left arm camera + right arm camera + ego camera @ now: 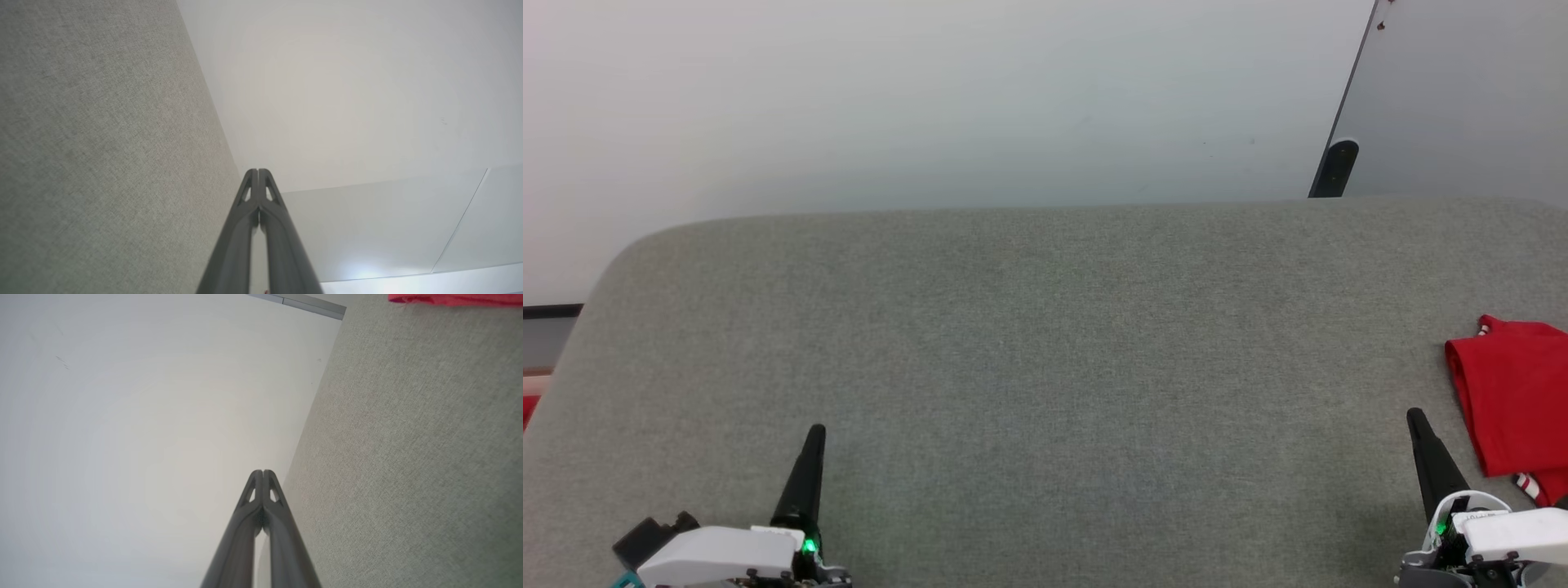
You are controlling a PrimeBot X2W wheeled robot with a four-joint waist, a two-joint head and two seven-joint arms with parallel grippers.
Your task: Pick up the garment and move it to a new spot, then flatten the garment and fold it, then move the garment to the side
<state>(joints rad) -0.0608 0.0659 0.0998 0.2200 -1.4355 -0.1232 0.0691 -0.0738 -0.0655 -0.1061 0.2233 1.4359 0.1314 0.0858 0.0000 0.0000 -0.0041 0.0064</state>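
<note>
The red garment point(1515, 400) lies folded at the right edge of the grey felt table point(1045, 367), with a bit of white-and-red striped trim at its lower corner; part of it runs past the picture's edge. A strip of the garment point(453, 299) also shows at the top of the right wrist view. My right gripper point(1414, 416) stands shut and empty just left of the garment, not touching it. At the lower left my left gripper point(815, 431) is shut too, with nothing in it. In each wrist view the two dark fingertips point(258, 173) point(263, 473) press together.
The table's far edge is rounded, and a pale wall stands beyond it. A dark post point(1335, 167) and a grey panel point(1462, 98) stand at the back right. Bare felt spreads between the two grippers.
</note>
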